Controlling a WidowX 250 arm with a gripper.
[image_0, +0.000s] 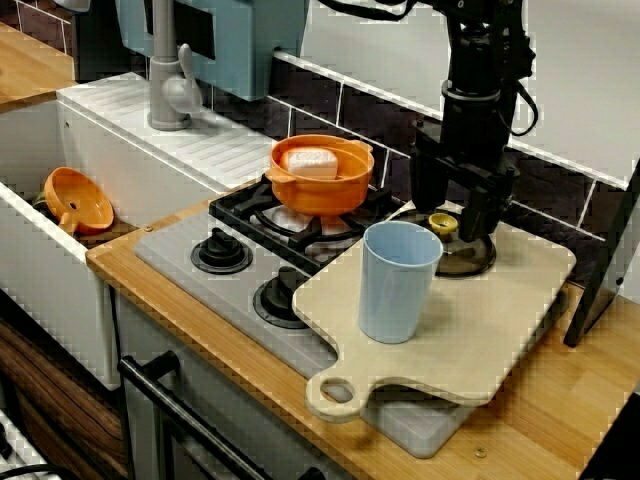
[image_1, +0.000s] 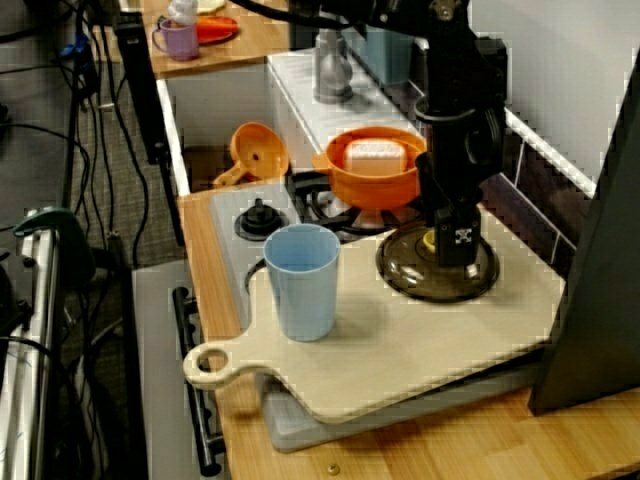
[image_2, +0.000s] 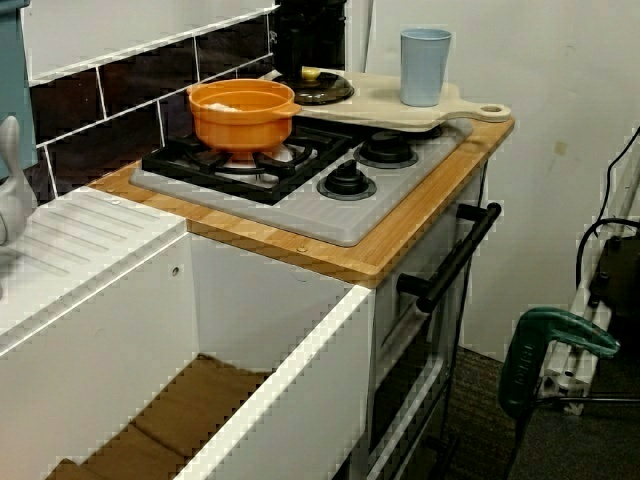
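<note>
Straddling the yellow knob (image_0: 443, 223), the fingers (image_0: 481, 215) stand apart, one on each side of it. A little gap shows in the view from the sink side, but whether a pad already brushes the knob cannot be told. The gripper (image_0: 452, 218) points straight down from its black arm (image_0: 478, 90).

The knob crowns a dark glass lid (image_0: 468, 262), which lies flat at the far corner of the cutting board (image_0: 480, 330), near the tiled wall.

The likeliest trouble is an off-centre grip. The knob is small and rounded, and in the view from the front of the stove it looks nearer one finger than the other. An uneven squeeze could squirt it out or shove the lid across the smooth wood. The lid's rim lies close to the board's far edge, just beside the orange pot (image_0: 322, 180) on the burner. A slide that way could knock the pot or drop the lid onto the grate.

A second risk lies in the board itself. It rests partly over the grey stove top (image_0: 190, 285) and partly over the wooden counter (image_0: 560, 420), and it may not sit level. A hard downward push at its far corner could rock it. The blue cup (image_0: 398, 282) stands upright near the board's edge on the burner side and would be the first thing to tip
</note>
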